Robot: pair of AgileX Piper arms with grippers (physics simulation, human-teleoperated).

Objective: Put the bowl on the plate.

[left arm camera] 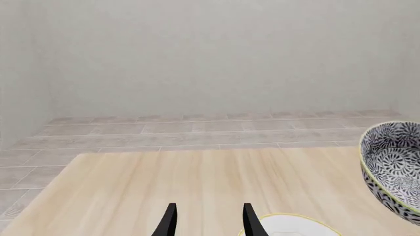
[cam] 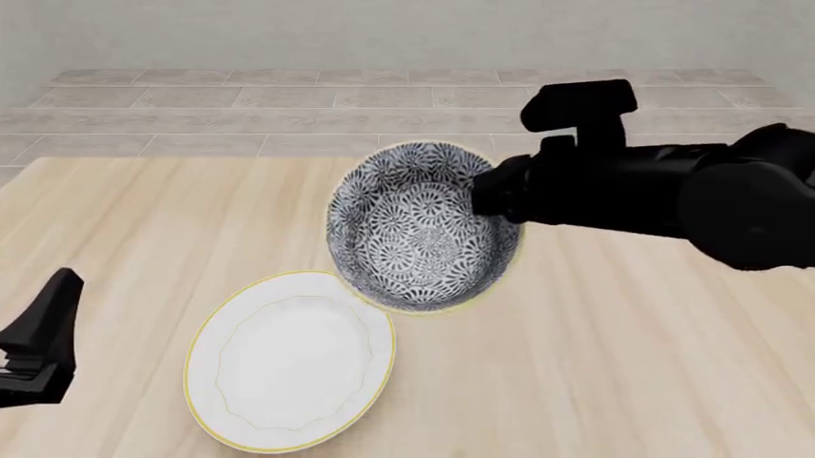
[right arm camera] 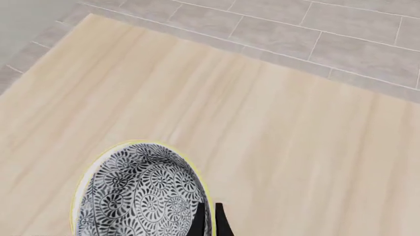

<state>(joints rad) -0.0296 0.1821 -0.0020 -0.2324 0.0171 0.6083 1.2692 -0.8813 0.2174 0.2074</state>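
The bowl (cam: 414,234), black-and-white floral inside with a pale yellow rim, hangs tilted above the table with its opening towards the camera. My right gripper (cam: 493,198) is shut on its right rim, and in the right wrist view the fingers (right arm camera: 208,221) pinch the bowl (right arm camera: 137,194) at its edge. The white plate (cam: 290,358) with a thin yellow rim lies flat on the table, just below and left of the bowl. My left gripper (left arm camera: 210,219) is open and empty, low beside the plate (left arm camera: 292,225). The left wrist view also catches the bowl (left arm camera: 394,164).
The light wooden table (cam: 612,382) ends at a far edge, with grey tiled floor (cam: 255,105) and a pale wall behind. In the front view my left gripper (cam: 45,329) sits at the table's near left edge.
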